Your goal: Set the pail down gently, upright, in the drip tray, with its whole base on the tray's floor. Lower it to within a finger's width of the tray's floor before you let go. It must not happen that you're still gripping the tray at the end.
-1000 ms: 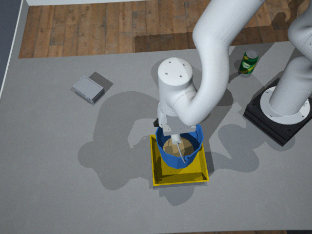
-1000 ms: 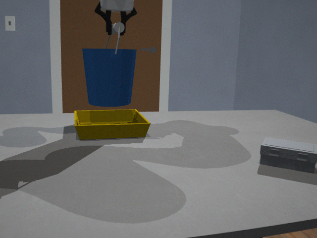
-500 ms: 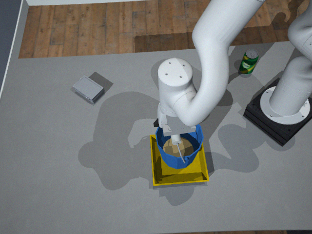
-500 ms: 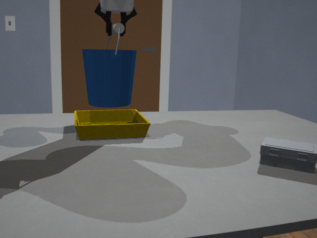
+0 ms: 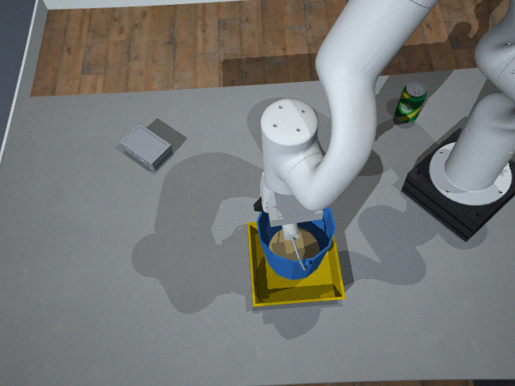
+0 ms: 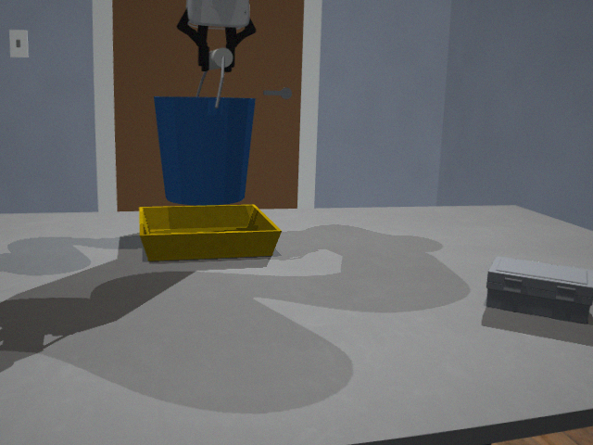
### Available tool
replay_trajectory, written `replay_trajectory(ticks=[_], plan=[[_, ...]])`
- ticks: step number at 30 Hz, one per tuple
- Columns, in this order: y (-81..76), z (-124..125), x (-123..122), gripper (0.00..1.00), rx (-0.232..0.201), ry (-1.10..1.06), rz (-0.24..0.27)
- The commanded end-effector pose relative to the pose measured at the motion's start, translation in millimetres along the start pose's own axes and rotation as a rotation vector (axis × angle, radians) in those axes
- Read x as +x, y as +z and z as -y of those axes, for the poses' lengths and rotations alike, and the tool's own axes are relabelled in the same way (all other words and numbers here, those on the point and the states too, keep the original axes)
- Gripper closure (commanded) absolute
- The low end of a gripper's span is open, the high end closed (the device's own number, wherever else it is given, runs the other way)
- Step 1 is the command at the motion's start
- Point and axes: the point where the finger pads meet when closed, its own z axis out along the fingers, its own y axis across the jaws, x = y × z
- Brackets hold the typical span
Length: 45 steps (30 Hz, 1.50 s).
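The blue pail (image 6: 204,149) hangs upright in the air by its wire handle, straight above the yellow drip tray (image 6: 207,231). Its base is a little above the tray's rim, clear of the floor. My gripper (image 6: 216,58) is shut on the pail's handle grip at the top. In the overhead view the pail (image 5: 298,248) covers the far half of the tray (image 5: 296,268), and my gripper (image 5: 290,231) is mostly hidden under the wrist.
A grey case (image 5: 146,145) lies at the far left of the table; it also shows in the side view (image 6: 538,288). A green can (image 5: 410,102) stands near the arm's black base (image 5: 465,195).
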Motion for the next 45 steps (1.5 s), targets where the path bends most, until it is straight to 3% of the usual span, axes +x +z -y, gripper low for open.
replay_trajectory(ticks=[1,45], plan=[[2.9,-0.7,0.2,1.0,-0.002,0.0,-0.001],[49.7,-0.4,0.6,1.0,-0.002,0.0,-0.001]])
